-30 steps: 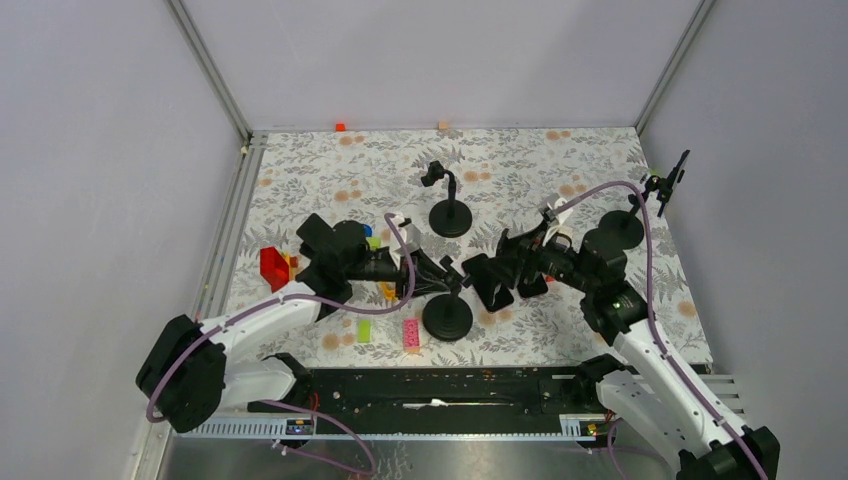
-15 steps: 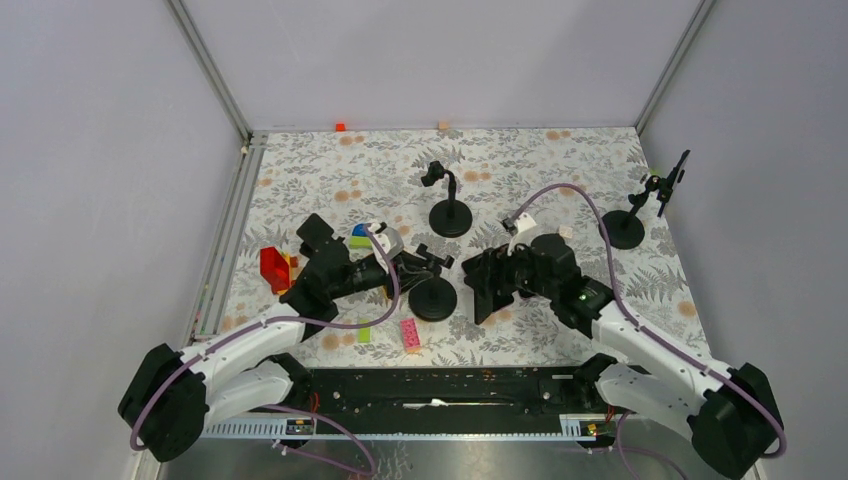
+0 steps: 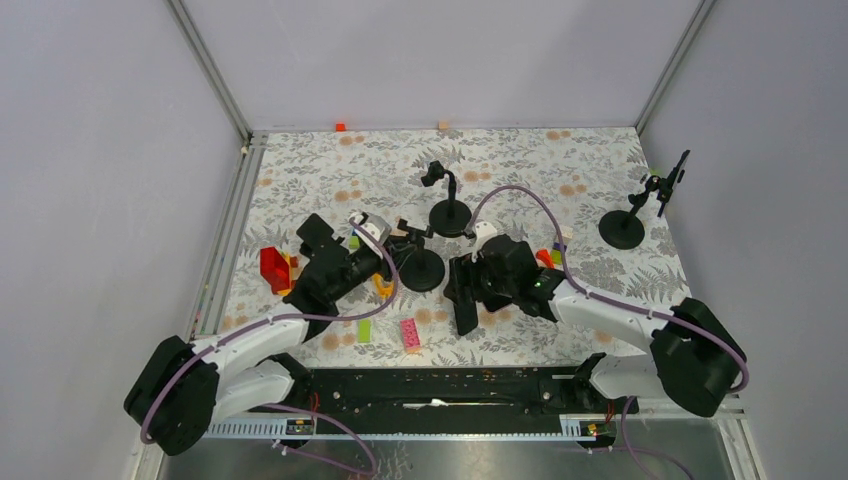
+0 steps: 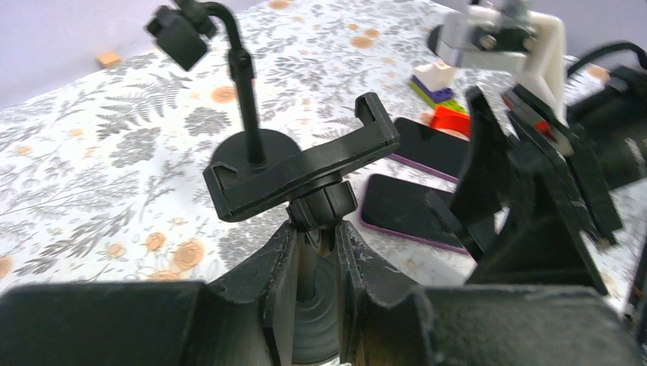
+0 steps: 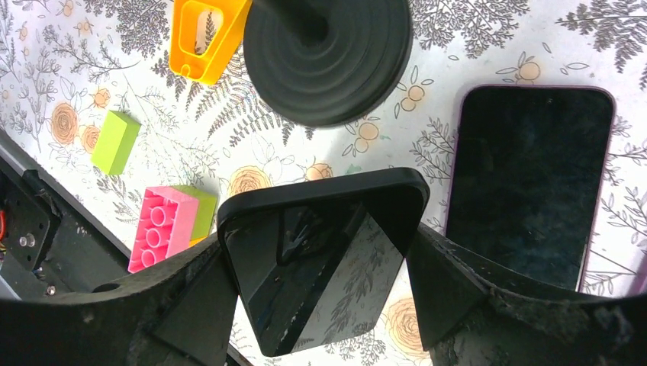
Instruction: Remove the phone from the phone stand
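The table (image 3: 300, 180) has a cover printed with grey leaves and orange flowers, walled in at the back and sides. Three black stands rest on round bases: the front stand (image 3: 422, 270) near the middle, a back stand (image 3: 450, 216) just behind it, and a right stand (image 3: 622, 230) well apart by the right wall. A dark phone (image 4: 431, 146) and a second phone (image 4: 400, 207) lie flat near each other. An orange piece (image 5: 204, 38) lies just beside the front stand's base. Toward the near edge lie a pink brick (image 3: 410, 333) and a green brick (image 3: 364, 330), with a red block (image 3: 274, 268) further left. A small red cube (image 3: 340, 127) and a tan cube (image 3: 443, 125) sit against the back wall.
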Tool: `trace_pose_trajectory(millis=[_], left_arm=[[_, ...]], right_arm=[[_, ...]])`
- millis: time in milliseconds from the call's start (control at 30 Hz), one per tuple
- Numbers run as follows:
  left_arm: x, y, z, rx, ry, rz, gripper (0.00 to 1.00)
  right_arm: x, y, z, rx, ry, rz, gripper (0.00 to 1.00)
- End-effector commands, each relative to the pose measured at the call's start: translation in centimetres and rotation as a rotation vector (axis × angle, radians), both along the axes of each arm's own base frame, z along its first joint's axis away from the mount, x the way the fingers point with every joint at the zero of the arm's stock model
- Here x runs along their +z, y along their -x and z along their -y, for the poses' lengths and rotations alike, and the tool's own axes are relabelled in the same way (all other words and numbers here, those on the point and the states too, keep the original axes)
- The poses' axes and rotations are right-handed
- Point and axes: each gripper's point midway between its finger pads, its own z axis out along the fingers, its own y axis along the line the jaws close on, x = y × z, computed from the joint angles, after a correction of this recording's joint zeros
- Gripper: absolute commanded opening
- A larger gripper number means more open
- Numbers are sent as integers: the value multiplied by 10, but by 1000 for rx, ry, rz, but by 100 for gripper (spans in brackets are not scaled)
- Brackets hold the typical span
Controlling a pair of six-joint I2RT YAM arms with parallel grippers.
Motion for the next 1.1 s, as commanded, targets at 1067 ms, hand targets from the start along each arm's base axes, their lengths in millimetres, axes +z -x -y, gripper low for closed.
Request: trace_pose_trajectory(millis=[1067], left_arm=[[39, -170, -81, 367, 131, 135, 23]], right_arm=[[-72, -38, -35, 36, 414, -55, 32]])
